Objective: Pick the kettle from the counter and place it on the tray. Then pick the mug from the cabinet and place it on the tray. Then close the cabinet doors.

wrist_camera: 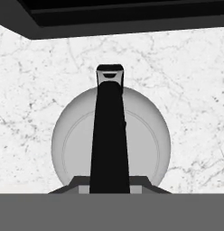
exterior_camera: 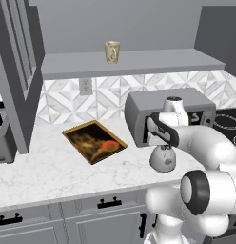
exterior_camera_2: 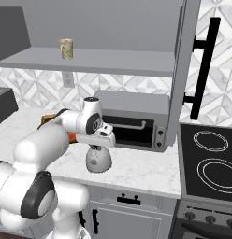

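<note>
The gripper [exterior_camera: 163,143] sits right over the kettle [exterior_camera: 163,159], but honestly I can't tell whether it's clenched on the handle or loose: in both base views the white wrist covers the fingers, and from the hand camera the tips are cut off low down. What the hand camera does give you is the top-down look: the kettle is a smooth round silver-grey dome with a flat dark handle [wrist_camera: 109,135] running straight up its middle, standing on the veined white counter [wrist_camera: 186,90]. The left base view shows the tray [exterior_camera: 94,141] properly, a flat rectangle with a golden-brown rim and an orange-red picture, lying on the counter well to the kettle's left; from the right base view the arm hides nearly all of it. The toaster oven [exterior_camera_2: 132,122], a boxy grey thing, stands just behind the kettle. Up on the plain grey shelf of the cabinet [exterior_camera: 134,64] stands the little cream mug [exterior_camera: 112,52], its pattern too small to read. Both cabinet doors hang open.
</note>
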You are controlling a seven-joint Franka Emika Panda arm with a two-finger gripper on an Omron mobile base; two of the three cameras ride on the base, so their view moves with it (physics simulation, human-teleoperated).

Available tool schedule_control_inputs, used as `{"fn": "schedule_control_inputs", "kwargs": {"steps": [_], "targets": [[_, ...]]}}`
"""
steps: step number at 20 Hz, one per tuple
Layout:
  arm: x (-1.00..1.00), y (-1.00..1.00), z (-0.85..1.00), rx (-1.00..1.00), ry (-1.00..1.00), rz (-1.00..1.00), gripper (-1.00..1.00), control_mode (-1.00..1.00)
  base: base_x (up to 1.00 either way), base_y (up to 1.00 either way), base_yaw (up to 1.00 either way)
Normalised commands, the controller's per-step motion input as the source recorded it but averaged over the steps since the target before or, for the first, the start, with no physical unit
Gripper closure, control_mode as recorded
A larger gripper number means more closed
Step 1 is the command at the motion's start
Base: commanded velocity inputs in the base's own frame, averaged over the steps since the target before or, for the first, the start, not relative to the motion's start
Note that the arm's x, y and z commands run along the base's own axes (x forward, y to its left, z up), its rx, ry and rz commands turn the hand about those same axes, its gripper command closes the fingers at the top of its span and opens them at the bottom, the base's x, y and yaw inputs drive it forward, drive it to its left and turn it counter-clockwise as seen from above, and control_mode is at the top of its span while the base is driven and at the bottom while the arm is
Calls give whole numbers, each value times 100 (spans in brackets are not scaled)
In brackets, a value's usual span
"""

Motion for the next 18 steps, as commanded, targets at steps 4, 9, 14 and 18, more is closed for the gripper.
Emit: {"fn": "schedule_control_inputs", "kwargs": {"steps": [4, 9, 14, 18], "targets": [[-14, 29, 41, 0, -14, 0, 100, -100, 0, 0, 0], [0, 80, 34, 0, -2, 0, 100, -100, 0, 0, 0], [0, 100, 13, 0, 0, 0, 100, -100, 0, 0, 0], [2, 100, 15, -2, 0, 0, 100, -100, 0, 0, 0]]}}
